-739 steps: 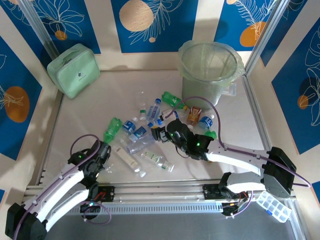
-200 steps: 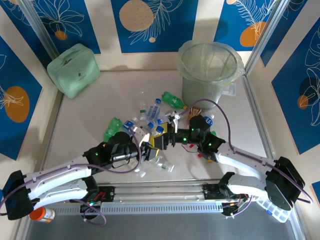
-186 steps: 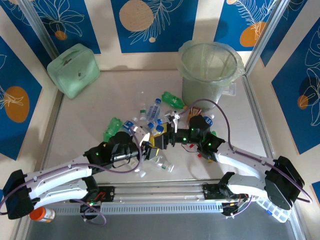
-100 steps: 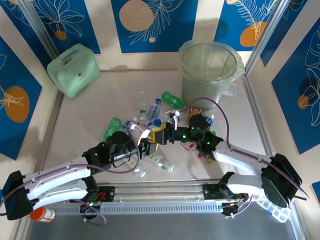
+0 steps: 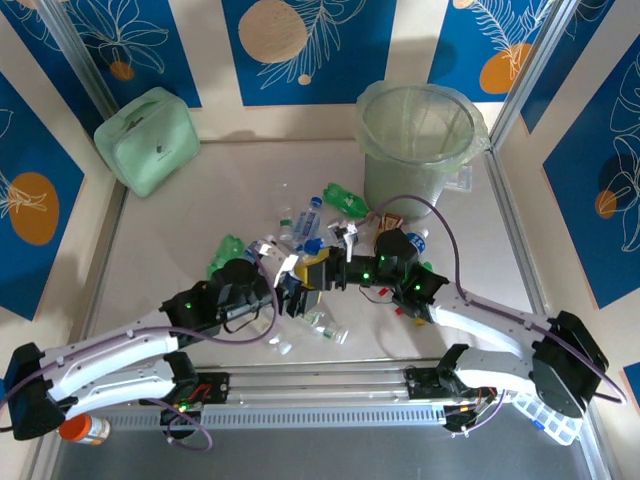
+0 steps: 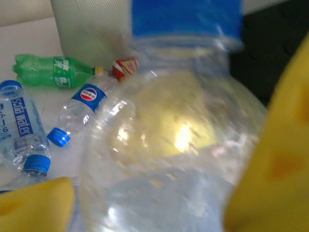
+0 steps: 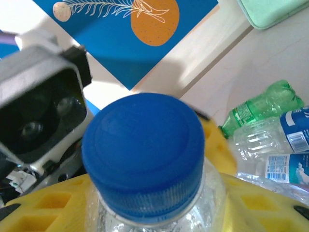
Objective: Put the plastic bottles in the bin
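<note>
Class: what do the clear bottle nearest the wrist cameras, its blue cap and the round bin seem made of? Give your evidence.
Bottle: thin glossy clear plastic, likely; highlights and see-through wall. Cap: opaque blue plastic, ribbed edge. Bin: probably translucent pale-green plastic, matte; a shiny clear bag lines it.

A mint-green rounded case (image 5: 148, 140) leans in the far-left corner of the desk (image 5: 200, 200), well apart from the left gripper (image 5: 291, 287), beyond it and to its left. An orange-capped jar (image 5: 82, 429) lies off the desk's near edge, behind and well left of that gripper. A clear compartment box (image 5: 546, 412) sits behind and far right of the right gripper (image 5: 322, 272). Blue panels (image 5: 300, 45) printed with white leaves and orange discs stand beyond both.
</note>
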Tool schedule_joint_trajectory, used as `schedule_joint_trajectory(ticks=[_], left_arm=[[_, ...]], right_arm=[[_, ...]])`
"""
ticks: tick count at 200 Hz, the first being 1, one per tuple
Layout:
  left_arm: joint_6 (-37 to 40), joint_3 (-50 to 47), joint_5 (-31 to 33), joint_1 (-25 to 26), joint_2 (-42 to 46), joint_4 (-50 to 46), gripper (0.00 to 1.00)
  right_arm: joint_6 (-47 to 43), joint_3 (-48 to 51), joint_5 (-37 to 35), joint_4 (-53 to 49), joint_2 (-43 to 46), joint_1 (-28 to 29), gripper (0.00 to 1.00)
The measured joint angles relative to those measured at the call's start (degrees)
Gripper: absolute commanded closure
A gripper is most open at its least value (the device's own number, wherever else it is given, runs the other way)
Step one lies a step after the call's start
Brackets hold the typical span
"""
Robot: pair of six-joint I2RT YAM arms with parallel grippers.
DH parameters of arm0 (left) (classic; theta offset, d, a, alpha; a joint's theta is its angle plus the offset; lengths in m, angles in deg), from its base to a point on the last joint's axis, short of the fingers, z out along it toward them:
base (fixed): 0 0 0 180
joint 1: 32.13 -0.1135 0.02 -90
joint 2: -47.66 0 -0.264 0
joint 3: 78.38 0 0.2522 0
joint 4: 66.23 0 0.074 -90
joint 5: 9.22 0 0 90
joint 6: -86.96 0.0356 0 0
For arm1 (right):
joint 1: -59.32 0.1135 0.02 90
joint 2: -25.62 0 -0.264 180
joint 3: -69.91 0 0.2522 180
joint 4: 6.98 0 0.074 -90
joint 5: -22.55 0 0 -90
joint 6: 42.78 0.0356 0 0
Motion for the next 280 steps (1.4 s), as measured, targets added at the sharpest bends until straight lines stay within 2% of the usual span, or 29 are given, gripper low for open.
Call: schedule_joint_trajectory(ticks=[34, 67, 86, 107, 133, 168, 198, 237, 258, 280], left_arm=[[-1.84, -2.64, 1.86, 0.35, 10.69, -0.13, 0.0], [-4.31, -8.7, 5.4, 0.35, 20.46, -0.57, 0.0], [-5.55, -11.65, 9.44, 0.42, 25.64, -2.38, 0.01], [-7.21, -14.27, 13.09, 0.44, 31.82, -3.98, 0.0], [-9.46, -14.97, 16.15, 0.46, 38.1, -5.88, 0.01], [-12.52, -15.21, 19.78, 0.46, 39.52, -8.55, 0.01], [-14.8, -15.23, 23.17, 0.46, 39.89, -12.46, 0.0], [-15.65, -15.23, 23.32, 0.46, 39.89, -14.36, 0.01], [-15.65, -15.23, 23.15, 0.46, 39.85, -14.58, 0.01], [-15.67, -15.23, 23.12, 0.46, 39.32, -14.58, 0.01]], right_arm=[[-5.16, -5.27, -9.42, -11.32, 4.61, 1.36, 0.56], [-11.21, -17.35, -21.7, -25.97, 4.81, 0.26, 0.58], [-13.81, -27.71, -26.36, -33.16, 2.93, -4.22, 0.59], [-15.65, -40.09, -29.68, -38.82, -1.03, -12.22, 0.58], [-17.46, -53.62, -32.04, -44.0, -7.96, -22.49, 0.57], [-18.05, -71.01, -34.05, -52.33, -21.94, -33.18, 0.57], [-17.44, -89.85, -34.95, -65.2, -37.99, -37.92, 0.57], [-17.99, -116.58, -34.69, -83.03, -59.12, -38.95, 0.54], [-18.14, -119.69, -32.09, -88.72, -64.65, -39.63, 0.53], [-18.6, -115.62, -29.49, -91.43, -66.71, -40.94, 0.51]])
